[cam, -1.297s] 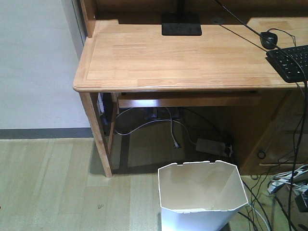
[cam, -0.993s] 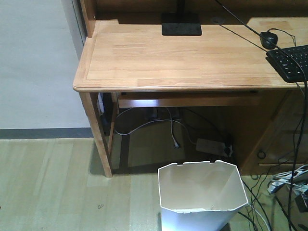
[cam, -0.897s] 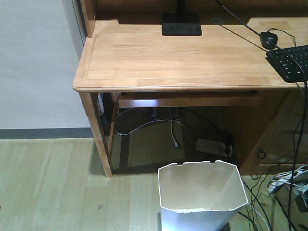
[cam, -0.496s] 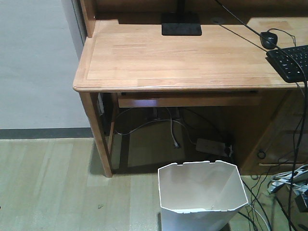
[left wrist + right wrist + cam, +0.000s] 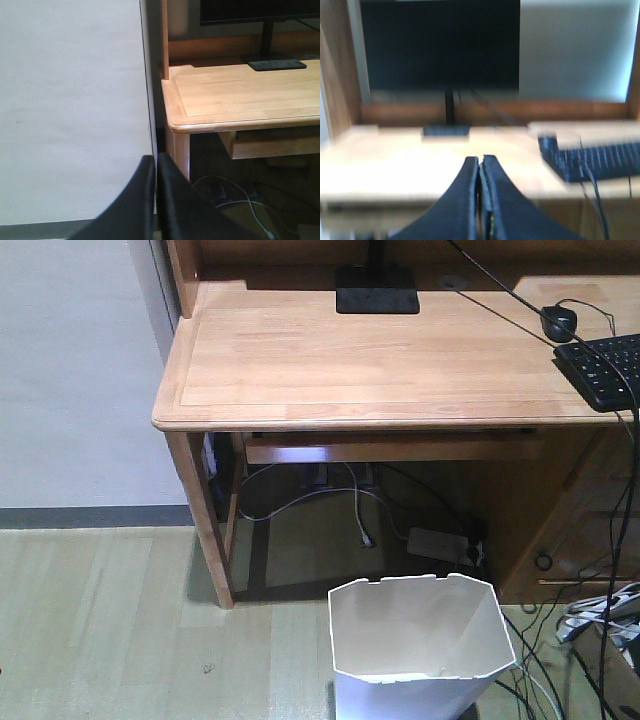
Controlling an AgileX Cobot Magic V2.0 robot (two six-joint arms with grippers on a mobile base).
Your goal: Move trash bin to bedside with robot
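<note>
The white trash bin point(image 5: 420, 635) stands upright on the wooden floor point(image 5: 100, 620) at the near right, just in front of the worktop's point(image 5: 350, 360) knee space; loose cables point(image 5: 600, 620) lie to its right; a black keyboard point(image 5: 605, 370) sits on the worktop's far right; the left tool point(image 5: 155, 165) is clenched on nothing, facing the worktop's left corner; the right tool point(image 5: 480, 162), in a blurred view, is likewise clenched and empty.

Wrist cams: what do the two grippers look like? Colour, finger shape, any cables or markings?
The left gripper has two smooth, glossy black fingers, broad at the base and curving to narrow rounded tips. The right gripper matches it in shape and colour, though that view is blurred. No cables, labels or markings show on either. The arms themselves are not in any view.
</note>
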